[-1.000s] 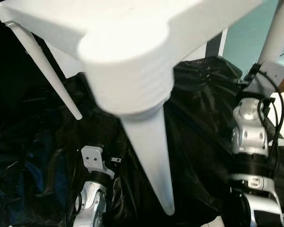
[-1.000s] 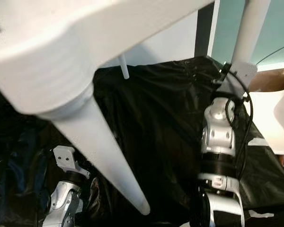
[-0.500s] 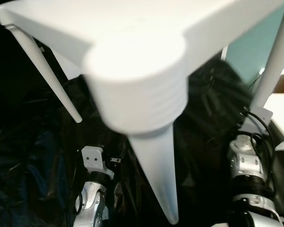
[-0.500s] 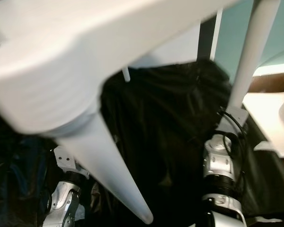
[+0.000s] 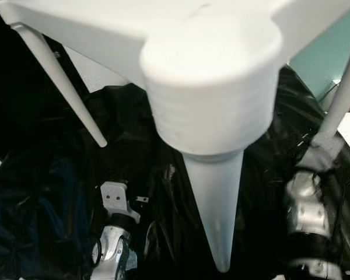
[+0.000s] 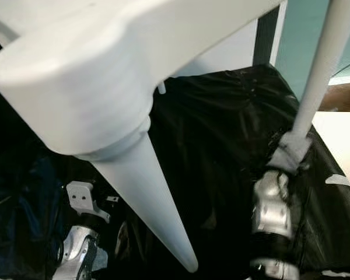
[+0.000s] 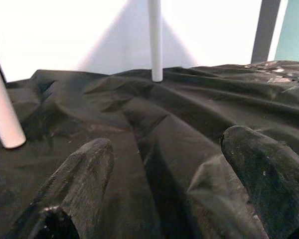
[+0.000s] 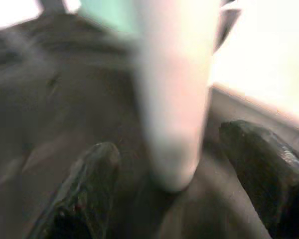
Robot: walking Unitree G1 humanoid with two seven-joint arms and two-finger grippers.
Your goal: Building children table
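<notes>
1. The white children table [image 5: 181, 23] stands upright over a black plastic sheet [image 6: 221, 134] that covers the floor. I see it from very close, so its nearest corner takes most of the head views.
2. Under this corner there is a round ribbed socket [image 5: 213, 111], and the nearest leg [image 5: 214, 204] comes down from it as a cone, with its tip over the black sheet.
3. A second, thin leg [image 5: 55, 76] goes down from the far left corner of the table, and its tip is above the sheet too.
4. A third leg [image 6: 321, 70] goes down on the right side, to the place where my right arm [image 6: 271, 204] reaches up.
5. In the right wrist view, the right gripper [image 8: 174, 184] has its two black fingers wide apart on both sides of the end of this white leg [image 8: 174, 99]. The picture is blurred, and I cannot tell if the fingers touch the leg.
6. The left gripper [image 7: 164, 199] is low over the sheet, with its fingers [image 7: 79, 184] spread wide and nothing between them.
7. Beyond the left gripper, two leg ends [image 7: 155, 40] rest on the wrinkled sheet, one far and one near the edge of the view.
8. Behind the sheet I see a white wall [image 7: 79, 35] and a turquoise panel [image 6: 297, 41].
</notes>
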